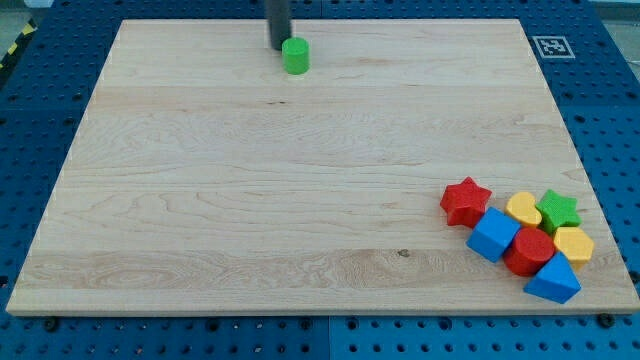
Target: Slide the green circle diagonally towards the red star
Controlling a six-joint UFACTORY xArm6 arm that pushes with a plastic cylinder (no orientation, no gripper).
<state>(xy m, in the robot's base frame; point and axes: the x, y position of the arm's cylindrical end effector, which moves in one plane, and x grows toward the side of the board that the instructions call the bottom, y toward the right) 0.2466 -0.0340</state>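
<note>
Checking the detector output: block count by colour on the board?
Green: 2 (green circle, green star)
Red: 2 (red star, red block)
Blue: 2 (blue cube, blue wedge)
Yellow: 2 (yellow block, second yellow block)
Total: 8

One camera only, set high above the near edge of my bench [200,200], facing down and away at a slant, whole board in frame, far edge narrower along the frame's top, blue pegboard [40,100] at the margins, moderately near, no second view.
</note>
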